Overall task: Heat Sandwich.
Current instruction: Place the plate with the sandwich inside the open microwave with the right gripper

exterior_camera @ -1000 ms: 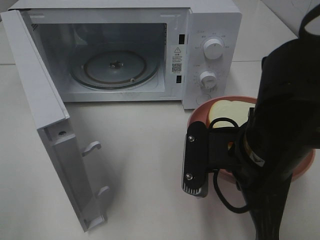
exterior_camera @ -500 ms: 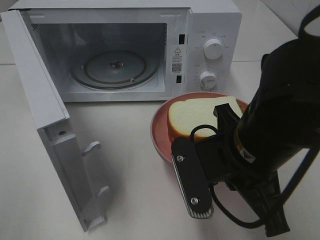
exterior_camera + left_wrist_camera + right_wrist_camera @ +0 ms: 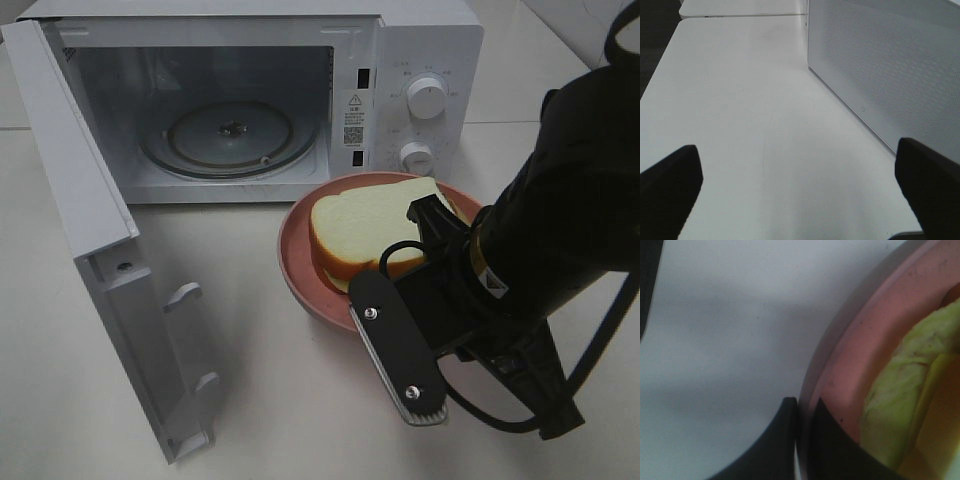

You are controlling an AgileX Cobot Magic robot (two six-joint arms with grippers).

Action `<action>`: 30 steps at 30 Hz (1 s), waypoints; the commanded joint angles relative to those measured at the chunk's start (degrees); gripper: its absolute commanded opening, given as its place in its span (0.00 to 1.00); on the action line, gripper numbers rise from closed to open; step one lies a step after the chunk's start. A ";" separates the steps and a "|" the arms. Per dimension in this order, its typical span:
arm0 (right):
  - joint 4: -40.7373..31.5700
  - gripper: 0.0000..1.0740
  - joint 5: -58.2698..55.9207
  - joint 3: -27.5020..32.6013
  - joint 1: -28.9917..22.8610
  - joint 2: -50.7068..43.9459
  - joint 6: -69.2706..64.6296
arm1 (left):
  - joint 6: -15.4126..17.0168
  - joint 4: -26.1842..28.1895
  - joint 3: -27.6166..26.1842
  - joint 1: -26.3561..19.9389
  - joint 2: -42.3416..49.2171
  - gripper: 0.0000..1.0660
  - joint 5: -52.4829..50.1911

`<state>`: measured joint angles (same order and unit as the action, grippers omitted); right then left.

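At the far left of the high view, the microwave door stands wide open, baring the glass turntable inside the white microwave. Just in front of its dials, over the white table, is the pink plate. The sandwich lies on it, pale bread up. Whether the plate rests or is lifted, I cannot tell. From the right, the right arm slants down and leftward, wrist bent over the plate's near rim. The right gripper is pinched on that rim, one finger inside, one outside. The left gripper, seen only by its own camera, hovers over the table beside a perforated white panel, fingers spread wide.
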<state>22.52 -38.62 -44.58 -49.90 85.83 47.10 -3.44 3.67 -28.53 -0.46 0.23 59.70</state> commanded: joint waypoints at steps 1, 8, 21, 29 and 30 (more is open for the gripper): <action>-2.12 0.00 1.20 -0.11 2.06 -0.46 9.00 | -0.06 0.23 0.17 0.11 1.49 0.95 -0.80; -7.10 0.00 6.13 -0.11 5.73 -0.46 22.69 | -0.06 0.23 0.17 0.11 1.49 0.95 -0.80; -15.47 0.00 7.05 -0.17 9.85 -0.46 37.13 | -0.06 0.23 0.17 0.11 1.49 0.95 -0.80; -15.47 0.00 7.68 -3.72 9.74 0.69 37.13 | -0.06 0.23 0.17 0.11 1.49 0.95 -0.80; -15.47 0.00 7.68 -4.93 9.74 1.78 37.13 | -0.06 0.23 0.17 0.11 1.49 0.95 -0.80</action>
<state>7.33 -32.37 -47.61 -40.39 86.57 83.82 -3.44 3.67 -28.53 -0.46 0.23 59.70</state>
